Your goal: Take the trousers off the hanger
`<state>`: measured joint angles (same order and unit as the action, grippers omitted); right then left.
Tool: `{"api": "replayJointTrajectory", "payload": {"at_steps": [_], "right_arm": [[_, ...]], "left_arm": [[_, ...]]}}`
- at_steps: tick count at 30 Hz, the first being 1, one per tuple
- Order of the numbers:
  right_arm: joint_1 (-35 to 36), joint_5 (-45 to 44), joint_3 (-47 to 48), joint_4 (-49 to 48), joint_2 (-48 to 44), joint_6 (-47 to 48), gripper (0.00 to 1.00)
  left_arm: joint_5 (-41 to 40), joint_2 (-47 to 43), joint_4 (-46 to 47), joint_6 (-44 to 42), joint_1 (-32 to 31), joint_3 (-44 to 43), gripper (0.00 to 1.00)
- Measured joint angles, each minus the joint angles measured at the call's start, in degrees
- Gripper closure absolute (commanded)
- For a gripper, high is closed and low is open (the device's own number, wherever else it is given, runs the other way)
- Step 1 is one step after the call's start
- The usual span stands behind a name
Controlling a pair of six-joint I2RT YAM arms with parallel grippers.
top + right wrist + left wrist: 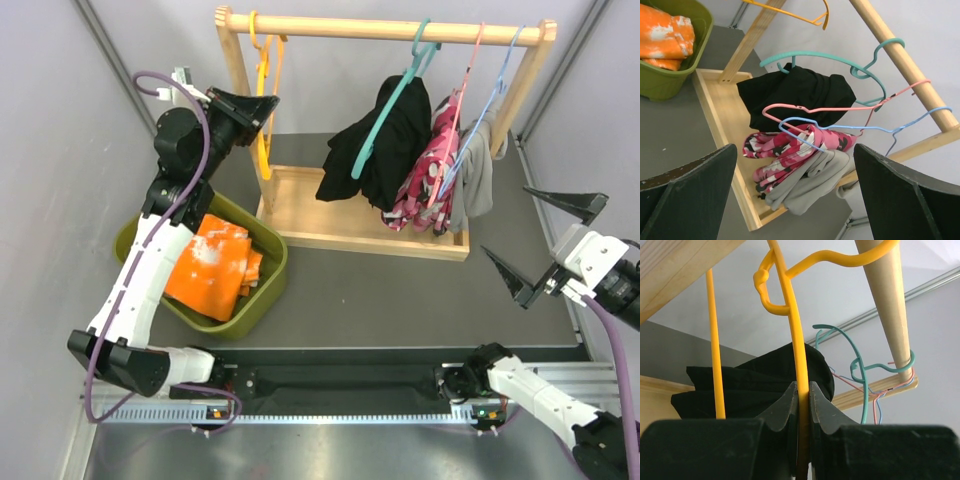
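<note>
The yellow hanger (264,130) hangs bare at the left end of the wooden rail (340,27). My left gripper (262,108) is shut on its wire, and the left wrist view shows the jaws clamped on the hanger (798,350). A teal hanger (385,115) carries black trousers (395,140). A pink hanger (462,95) carries pink camouflage trousers (430,170). A blue hanger (490,100) carries grey trousers (478,175). My right gripper (505,220) is wide open and empty, to the right of the rack, facing the clothes (790,150).
A green bin (270,290) at the left holds folded orange trousers (212,265). The wooden rack's base tray (340,235) stands on the dark table. Walls close in on both sides.
</note>
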<state>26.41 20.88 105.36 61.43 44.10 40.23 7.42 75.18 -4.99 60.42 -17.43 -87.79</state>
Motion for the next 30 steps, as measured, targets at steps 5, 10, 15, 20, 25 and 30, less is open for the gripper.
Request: {"api": "replayJointTrajectory", "payload": {"at_steps": [5, 10, 15, 20, 25, 30], "right_arm": [[-1.86, -0.33, -4.48, -0.48, -2.32, -1.51, 0.00], [-4.63, -4.55, -12.24, -4.07, -5.73, -6.58, 0.00], [-8.76, -8.37, -22.40, -8.76, -10.01, -12.22, 0.00], [-13.18, -11.54, -31.26, -13.22, -13.73, -17.22, 0.00], [-16.59, -13.18, -41.13, -16.94, -16.33, -21.24, 0.00], [-20.61, -12.26, -49.55, -19.04, -16.57, -24.76, 0.00]], "left_arm": [[0.26, -0.48, 0.52, -0.52, 0.44, 0.74, 0.77], [0.28, -2.21, -0.37, -3.26, 0.74, 1.44, 0.33], [0.66, -4.46, -2.67, -8.26, 0.90, 1.40, 0.17], [0.46, -6.56, -7.10, -14.29, 0.90, 1.22, 0.09], [-1.09, -11.30, -12.22, -22.88, 0.90, 1.86, 0.09], [-2.58, -18.16, -17.03, -31.71, 0.90, 2.08, 0.08]]}}
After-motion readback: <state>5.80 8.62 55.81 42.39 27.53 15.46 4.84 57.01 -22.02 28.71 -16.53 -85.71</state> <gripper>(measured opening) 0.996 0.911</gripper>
